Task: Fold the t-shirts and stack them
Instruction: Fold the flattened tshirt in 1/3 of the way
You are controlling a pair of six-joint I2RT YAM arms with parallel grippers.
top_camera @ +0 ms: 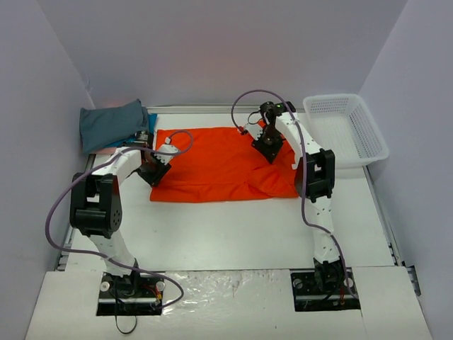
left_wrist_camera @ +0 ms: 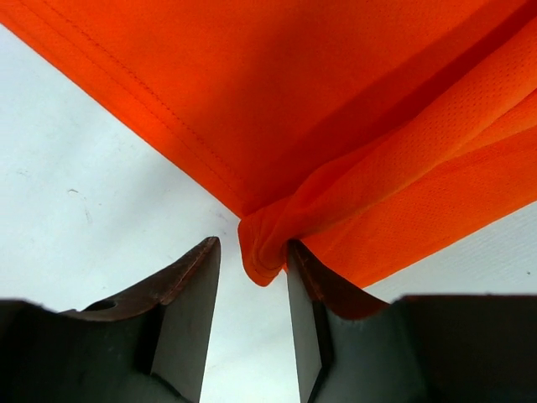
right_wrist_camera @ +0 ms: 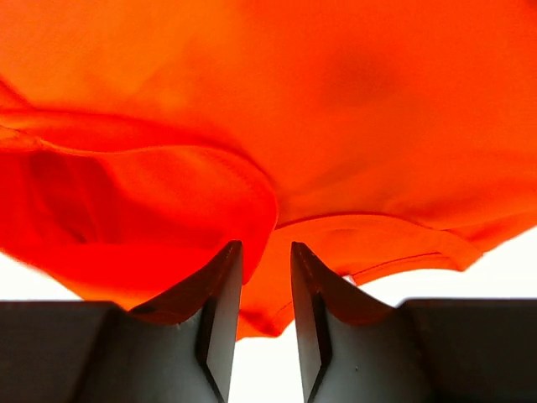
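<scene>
We have the left hand [left_wrist_camera: 252, 252] released: jaws apart, with a bunched corner of the orange t-shirt [top_camera: 219, 166] between them, touching one jaw. Right hand [right_wrist_camera: 265, 248] is slightly parted over a hem, not pinching. Shirt lies flat on the surface [top_camera: 233, 234] between both hands. Beyond the left hand: folded grey-teal t-shirt [top_camera: 110, 126]. Beyond the right hand, to its right: white mesh basket [top_camera: 375, 138].

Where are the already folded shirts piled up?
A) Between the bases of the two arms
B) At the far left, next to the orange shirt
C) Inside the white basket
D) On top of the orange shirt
B: the folded stack, grey-teal on top, sits at the far left just beside the spread orange t-shirt, while the white basket stands at the far right.
</scene>
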